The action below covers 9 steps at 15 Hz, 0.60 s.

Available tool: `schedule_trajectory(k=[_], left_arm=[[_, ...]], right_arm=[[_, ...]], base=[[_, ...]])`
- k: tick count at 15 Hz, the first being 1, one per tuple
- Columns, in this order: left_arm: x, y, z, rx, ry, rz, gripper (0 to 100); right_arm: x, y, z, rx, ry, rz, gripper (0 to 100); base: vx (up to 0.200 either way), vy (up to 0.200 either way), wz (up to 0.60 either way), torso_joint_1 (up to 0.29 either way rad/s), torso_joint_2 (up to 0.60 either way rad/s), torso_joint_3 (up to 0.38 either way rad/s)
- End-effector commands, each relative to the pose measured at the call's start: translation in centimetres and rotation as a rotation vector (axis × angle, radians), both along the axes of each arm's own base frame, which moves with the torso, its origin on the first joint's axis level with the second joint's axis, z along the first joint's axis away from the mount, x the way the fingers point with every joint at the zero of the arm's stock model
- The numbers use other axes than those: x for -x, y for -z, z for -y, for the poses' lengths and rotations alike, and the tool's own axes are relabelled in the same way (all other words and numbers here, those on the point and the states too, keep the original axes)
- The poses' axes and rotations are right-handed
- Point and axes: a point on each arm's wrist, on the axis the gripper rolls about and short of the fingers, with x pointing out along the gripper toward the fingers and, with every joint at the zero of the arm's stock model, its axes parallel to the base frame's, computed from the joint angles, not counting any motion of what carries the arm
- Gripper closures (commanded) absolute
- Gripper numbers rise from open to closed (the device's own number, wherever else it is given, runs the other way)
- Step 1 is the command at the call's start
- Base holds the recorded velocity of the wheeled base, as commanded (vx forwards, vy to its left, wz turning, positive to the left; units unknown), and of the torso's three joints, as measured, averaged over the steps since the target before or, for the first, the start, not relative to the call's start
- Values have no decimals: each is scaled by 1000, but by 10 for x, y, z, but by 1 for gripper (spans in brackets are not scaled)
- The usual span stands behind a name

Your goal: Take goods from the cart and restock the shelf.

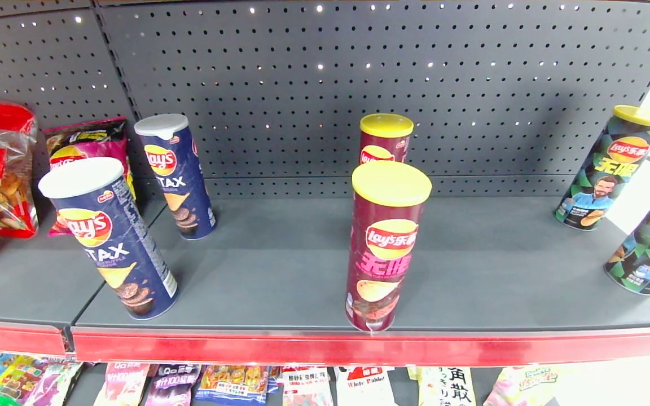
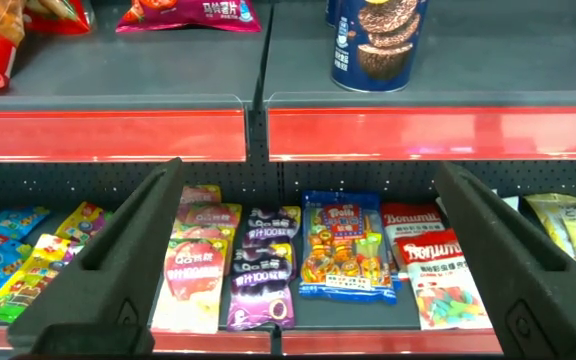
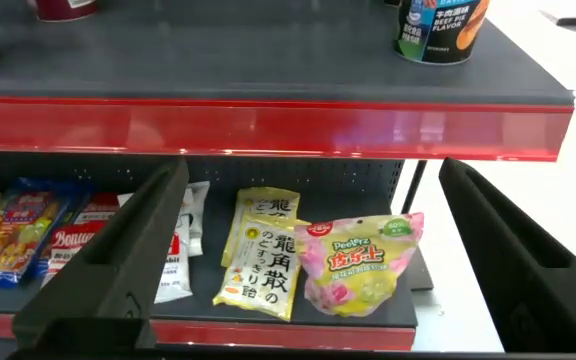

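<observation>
Your left gripper (image 2: 310,168) and right gripper (image 3: 315,165) are both wide open and hold nothing, down by the candy bags (image 2: 338,245). On the grey shelf (image 1: 280,265) above, a dark red can (image 1: 384,248) stands at the front edge, between the blue can (image 1: 110,237) and the green can (image 1: 607,166). Each wears a round red-and-yellow label.

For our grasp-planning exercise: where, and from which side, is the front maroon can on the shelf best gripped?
Probably its round body at mid-height, approached from the open front of the shelf, squeezing left and right. The front maroon can stands upright near the edge with bare shelf either side; another maroon can stands behind.
</observation>
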Motion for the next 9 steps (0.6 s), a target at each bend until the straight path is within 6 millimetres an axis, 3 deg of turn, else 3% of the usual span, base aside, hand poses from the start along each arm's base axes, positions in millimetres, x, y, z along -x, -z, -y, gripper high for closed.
schedule_trajectory(k=[1, 9], left_arm=[[0, 0, 0, -3, -5, 2, 0], [0, 0, 0, -7, -6, 5, 0]], right_arm=[[0, 0, 0, -1, -1, -1, 0], [0, 0, 0, -1, 1, -1, 0]], base=[[0, 0, 0, 0, 0, 0], [0, 0, 0, 0, 0, 0]])
